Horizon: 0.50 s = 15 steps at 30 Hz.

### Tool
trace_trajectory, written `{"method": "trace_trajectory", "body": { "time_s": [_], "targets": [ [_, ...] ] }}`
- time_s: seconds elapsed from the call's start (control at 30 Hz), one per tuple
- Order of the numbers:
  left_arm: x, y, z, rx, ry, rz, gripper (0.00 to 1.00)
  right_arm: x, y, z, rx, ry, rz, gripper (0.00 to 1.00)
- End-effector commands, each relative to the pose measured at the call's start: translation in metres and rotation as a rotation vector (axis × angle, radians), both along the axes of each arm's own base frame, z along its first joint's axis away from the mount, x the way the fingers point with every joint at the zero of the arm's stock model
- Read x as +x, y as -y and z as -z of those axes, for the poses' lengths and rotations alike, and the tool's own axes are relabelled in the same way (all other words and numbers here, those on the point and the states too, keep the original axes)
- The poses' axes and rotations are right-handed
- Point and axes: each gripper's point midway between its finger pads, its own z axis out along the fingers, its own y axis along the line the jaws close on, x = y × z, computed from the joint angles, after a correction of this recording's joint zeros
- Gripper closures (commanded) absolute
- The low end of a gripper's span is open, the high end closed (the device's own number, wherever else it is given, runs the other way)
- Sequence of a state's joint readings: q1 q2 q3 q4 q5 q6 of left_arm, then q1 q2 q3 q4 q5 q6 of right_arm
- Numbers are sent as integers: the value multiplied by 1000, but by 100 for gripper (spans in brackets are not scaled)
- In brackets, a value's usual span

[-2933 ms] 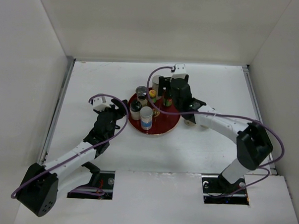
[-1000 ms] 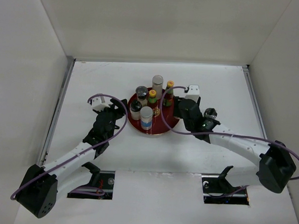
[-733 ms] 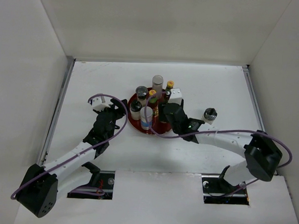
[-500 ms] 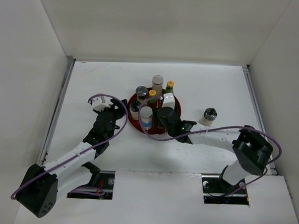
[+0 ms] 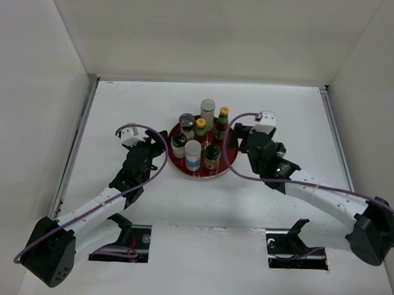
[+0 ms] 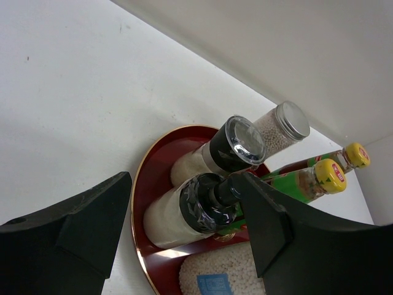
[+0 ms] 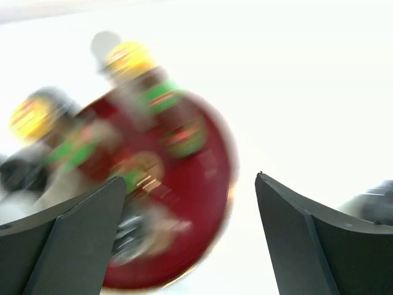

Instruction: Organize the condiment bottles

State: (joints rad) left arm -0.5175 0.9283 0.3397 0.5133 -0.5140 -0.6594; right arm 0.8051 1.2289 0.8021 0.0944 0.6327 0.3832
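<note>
Condiment bottles (image 5: 193, 149) on red tray (image 5: 197, 173), left gripper (image 6: 184, 178) parted beside it — right gripper (image 7: 190, 179) spread, empty.

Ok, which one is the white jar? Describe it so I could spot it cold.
Find the round red tray in the middle of the table. On its near edge stands the white jar, between a black-capped shaker and a dark-capped bottle. It alone has a pale lid and a blue label; every other cap there is black, grey or yellow.

One tray (image 5: 197, 173) carries seven: two sauce bottles (image 5: 223, 116) (image 5: 200, 126), three dark-capped shakers (image 5: 186, 121) (image 5: 178, 142) (image 5: 212, 153), one grey-capped shaker (image 5: 208, 109) at twelve o'clock, one white jar (image 5: 193, 151).
</note>
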Motion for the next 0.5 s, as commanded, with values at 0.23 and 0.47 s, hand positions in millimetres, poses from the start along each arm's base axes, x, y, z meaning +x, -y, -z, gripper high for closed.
{"method": "trace_trajectory", "body": {
  "time_s": [0.23, 0.47],
  "targets": [
    [0, 2, -12, -36, 47, 9, 30, -5, 158, 25, -69, -48, 503, 0],
    [0, 3, -11, -40, 44, 15, 30, 5, 157, 59, -43, -153, 477, 0]
  ]
}}
